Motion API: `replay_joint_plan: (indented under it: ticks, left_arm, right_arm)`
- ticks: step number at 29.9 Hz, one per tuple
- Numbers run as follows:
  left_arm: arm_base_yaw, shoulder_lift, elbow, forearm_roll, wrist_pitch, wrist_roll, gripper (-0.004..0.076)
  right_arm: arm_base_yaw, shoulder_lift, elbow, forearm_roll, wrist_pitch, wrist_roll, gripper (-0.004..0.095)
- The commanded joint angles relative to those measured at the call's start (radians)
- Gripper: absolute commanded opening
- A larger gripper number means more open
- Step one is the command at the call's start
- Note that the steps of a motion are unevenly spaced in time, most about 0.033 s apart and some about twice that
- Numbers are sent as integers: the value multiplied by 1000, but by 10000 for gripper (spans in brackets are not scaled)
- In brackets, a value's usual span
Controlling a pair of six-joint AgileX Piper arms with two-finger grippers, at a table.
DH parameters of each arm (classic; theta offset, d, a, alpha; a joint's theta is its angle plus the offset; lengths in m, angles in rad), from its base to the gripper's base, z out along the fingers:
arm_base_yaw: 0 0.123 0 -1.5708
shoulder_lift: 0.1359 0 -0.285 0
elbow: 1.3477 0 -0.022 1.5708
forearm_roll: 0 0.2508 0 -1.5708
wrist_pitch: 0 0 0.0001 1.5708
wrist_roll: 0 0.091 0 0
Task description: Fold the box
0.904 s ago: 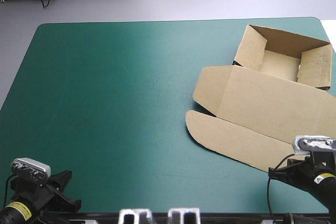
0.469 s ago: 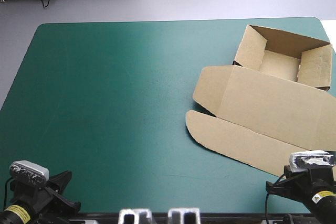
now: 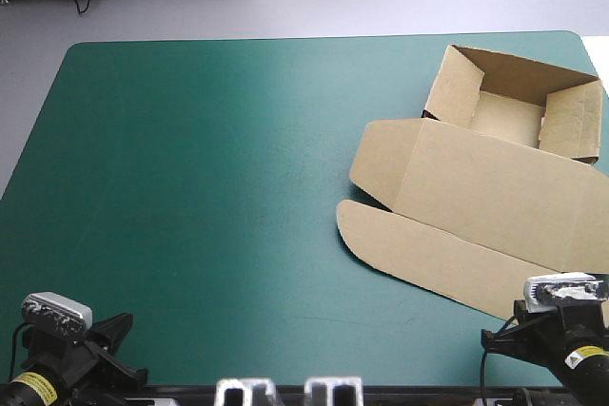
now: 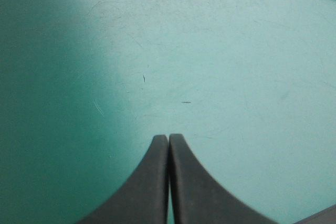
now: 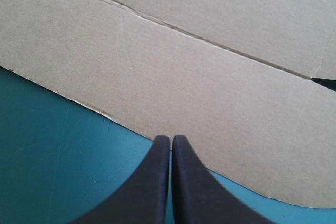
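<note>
Left jaws and right jaws are clenched, empty: the right at the lid flap (image 5: 173, 93) of the brown box (image 3: 485, 187) lying on the tabletop (image 3: 209, 187), the left well apart from it. Beyond the flat lid, its tray (image 3: 514, 106) stands walled; folding is not done, as the lid still lies open. The right arm has drawn back from the box since earlier.

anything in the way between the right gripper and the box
Nothing visible. The shut right gripper points straight at the box, with the edge of its flat flap right ahead of it; only bare cover lies beside.
</note>
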Motion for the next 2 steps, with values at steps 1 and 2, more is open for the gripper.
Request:
replay_joint_plan:
  ticks: [1, 2]
  left_arm:
    - [-3, 15, -24, -9, -55, -8, -10]
    - [-3, 15, -24, -9, -55, -8, -10]
  right_arm:
    - [2, 11, -25, 12, -50, 2, -2]
    - [2, 11, -25, 12, -50, 2, -2]
